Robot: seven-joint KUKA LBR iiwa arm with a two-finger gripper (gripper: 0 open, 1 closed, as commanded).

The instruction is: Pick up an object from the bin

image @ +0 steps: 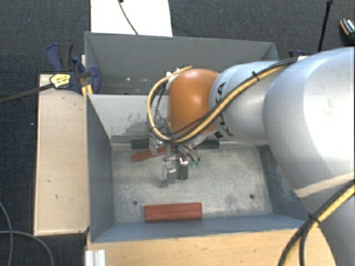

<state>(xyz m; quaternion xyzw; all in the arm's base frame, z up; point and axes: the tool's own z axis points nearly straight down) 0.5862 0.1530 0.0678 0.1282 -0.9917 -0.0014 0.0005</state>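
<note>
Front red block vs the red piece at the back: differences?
The front block is thicker and shows whole; the back piece is thin, one end hidden under the arm. The block lies parallel to the front wall, alone; the piece is tilted, beside a dark green piece. Both are reddish-brown and lie flat on the floor.

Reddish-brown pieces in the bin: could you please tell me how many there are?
2. One long block lies near the front wall; a smaller slanted piece lies back left, beside the gripper. The arm may hide others.
</note>
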